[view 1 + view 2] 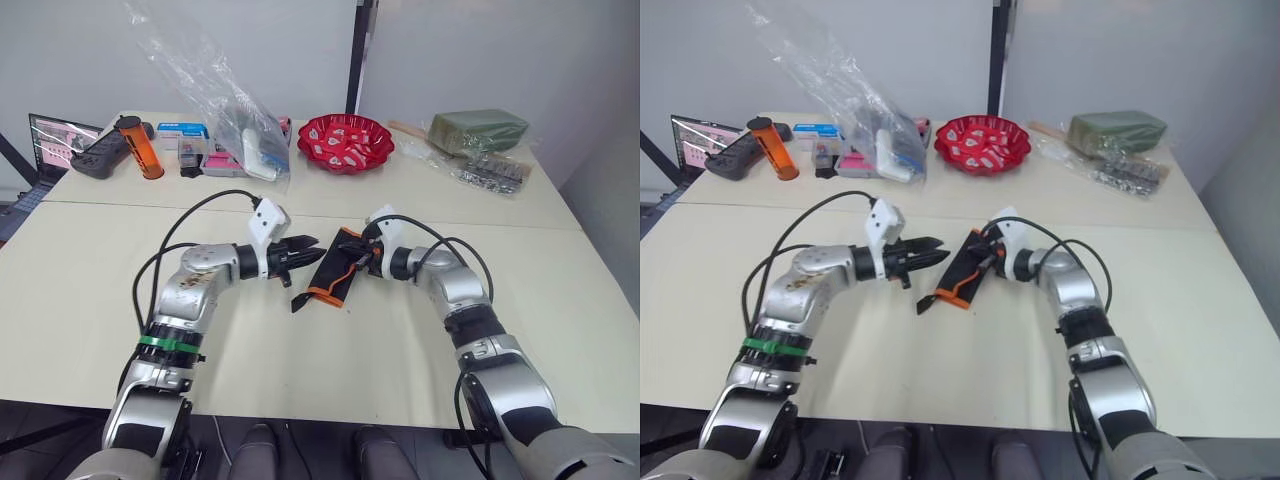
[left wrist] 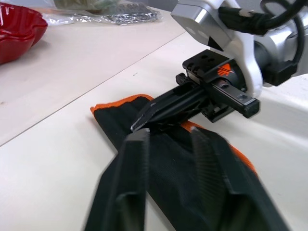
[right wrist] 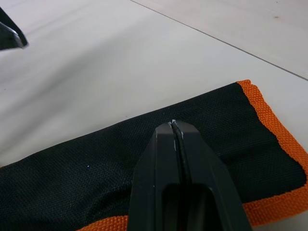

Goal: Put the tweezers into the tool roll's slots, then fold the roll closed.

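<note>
The right tool point(image 3: 174, 126) has its fingers pressed together, tips resting on the black fabric of the tool roll point(image 1: 336, 268). The left tool point(image 1: 303, 246) hovers just beside the roll's other side, its fingers point(image 2: 130, 159) spread apart and holding nothing. The roll lies folded on the surface point(image 1: 90, 270) between the two tools, its orange edging showing, a black strap point(image 1: 300, 301) trailing from its near end.
</note>
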Controlling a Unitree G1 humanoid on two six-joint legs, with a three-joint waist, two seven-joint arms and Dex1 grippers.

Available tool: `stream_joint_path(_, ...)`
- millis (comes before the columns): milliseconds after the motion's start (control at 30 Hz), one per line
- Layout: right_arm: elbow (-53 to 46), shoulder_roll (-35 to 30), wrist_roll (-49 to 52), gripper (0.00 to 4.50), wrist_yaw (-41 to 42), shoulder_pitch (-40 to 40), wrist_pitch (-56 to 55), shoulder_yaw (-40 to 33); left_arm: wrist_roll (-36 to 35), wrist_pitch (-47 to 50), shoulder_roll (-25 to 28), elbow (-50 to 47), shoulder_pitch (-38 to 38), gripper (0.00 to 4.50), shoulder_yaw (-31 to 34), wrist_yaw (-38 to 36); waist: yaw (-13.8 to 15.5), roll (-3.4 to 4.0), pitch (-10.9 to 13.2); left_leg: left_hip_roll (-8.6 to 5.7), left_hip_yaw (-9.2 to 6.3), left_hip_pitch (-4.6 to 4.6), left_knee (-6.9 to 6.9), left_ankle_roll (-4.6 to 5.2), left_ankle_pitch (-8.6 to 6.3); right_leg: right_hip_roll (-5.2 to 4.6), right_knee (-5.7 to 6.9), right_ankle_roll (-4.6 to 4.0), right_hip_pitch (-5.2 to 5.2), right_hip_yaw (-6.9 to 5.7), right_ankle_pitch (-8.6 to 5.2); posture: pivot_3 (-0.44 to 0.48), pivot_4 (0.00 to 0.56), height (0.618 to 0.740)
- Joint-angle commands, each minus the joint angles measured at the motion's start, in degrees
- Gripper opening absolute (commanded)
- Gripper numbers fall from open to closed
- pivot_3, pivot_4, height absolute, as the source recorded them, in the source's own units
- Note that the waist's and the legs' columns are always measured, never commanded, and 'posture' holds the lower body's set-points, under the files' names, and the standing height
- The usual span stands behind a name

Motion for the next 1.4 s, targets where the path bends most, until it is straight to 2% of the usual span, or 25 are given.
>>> stream_joint_path(33,-0.2,-0.9,-0.7,0.00,0.7,2.5,1.9,0.4,2.4,-5.6,-2.2,5.0,-2.4,0.03,-2.7,-0.2,0.0,0.00,0.0,0.00,0.00,-0.01,0.00,0.00,0.00,0.00,0.00,0.00,0.00,0.00,0.00,0.000,0.150,0.729)
stream_joint_path(233,-1.4,0.0,-0.4,0.00,-0.5,3.1,1.7,-0.4,5.4,-10.5,-6.2,13.1,-3.6,0.03,-6.5,-1.9,-0.1,0.00,0.0,-0.01,0.00,-0.04,0.01,0.00,0.00,0.00,-0.01,0.00,-0.02,0.00,0.00,0.000,0.150,0.729)
stream_joint_path(400,-8.4,-0.6,2.8,0.00,2.9,4.7,-2.4,-3.0,9.1,-15.1,-7.0,21.1,-0.7,0.03,-8.5,-0.9,-0.1,0.00,0.0,0.00,0.00,-0.02,-0.03,0.00,0.00,0.00,0.00,0.01,-0.02,0.00,-0.01,0.000,0.150,0.729)
stream_joint_path(533,-14.2,-2.9,4.4,0.00,6.8,7.2,-0.3,-2.5,11.0,-18.0,-7.2,23.9,0.9,0.03,-9.9,-0.6,-0.1,0.05,0.0,-0.01,0.00,-0.01,0.03,0.00,0.00,0.00,0.00,0.02,0.01,0.01,-0.01,0.000,0.150,0.729)
stream_joint_path(633,-14.2,-2.6,2.9,0.00,6.6,9.0,0.8,-0.7,11.3,-18.9,-7.2,23.9,1.3,0.03,-10.1,-0.5,-0.2,0.09,-0.1,0.00,0.00,0.07,0.05,0.00,0.00,0.00,0.01,0.02,0.08,0.01,-0.01,0.000,0.150,0.729)
stream_joint_path(867,-1.2,1.2,-1.7,0.00,-0.8,5.3,-3.9,-0.1,11.8,-19.3,-6.6,23.1,2.1,0.03,-9.9,-0.9,-0.4,0.31,-0.3,0.00,0.01,0.19,0.06,0.01,0.01,0.01,0.04,0.01,0.14,0.03,0.00,0.000,0.150,0.729)
stream_joint_path(1000,14.4,2.8,-4.1,0.00,-8.2,-2.0,-8.7,-1.8,11.6,-19.1,-5.4,24.6,2.5,0.03,-8.8,-1.1,-1.1,0.36,-0.4,0.00,0.01,0.40,0.06,0.01,0.01,0.01,0.06,0.00,0.31,0.04,0.00,0.000,0.150,0.729)
stream_joint_path(1100,23.4,2.7,-4.7,0.00,-11.7,-6.3,-12.5,-2.8,11.5,-19.2,-4.8,24.4,3.3,0.03,-8.2,-0.4,-1.6,0.38,-0.4,0.01,0.01,0.92,0.01,0.01,0.01,0.01,0.03,-0.04,0.79,0.04,0.00,0.000,0.150,0.729)
stream_joint_path(1233,29.7,2.9,-4.9,0.00,-12.0,-9.1,-15.8,-4.1,11.4,-19.3,-4.6,23.4,4.5,0.03,-7.3,1.1,-1.7,0.40,-0.5,0.01,0.00,1.15,-0.07,0.02,-0.01,0.01,-0.09,-0.09,1.07,0.04,-0.09,0.000,0.150,0.729)
stream_joint_path(1400,31.0,3.9,-4.4,0.00,-9.0,-10.4,-20.7,-5.2,10.7,-18.1,-4.9,20.4,6.3,0.03,-6.5,1.8,-1.9,0.41,-0.5,0.01,-0.01,1.17,-0.10,0.02,0.00,0.01,-0.06,-0.08,1.07,0.05,-0.09,0.000,0.150,0.729)
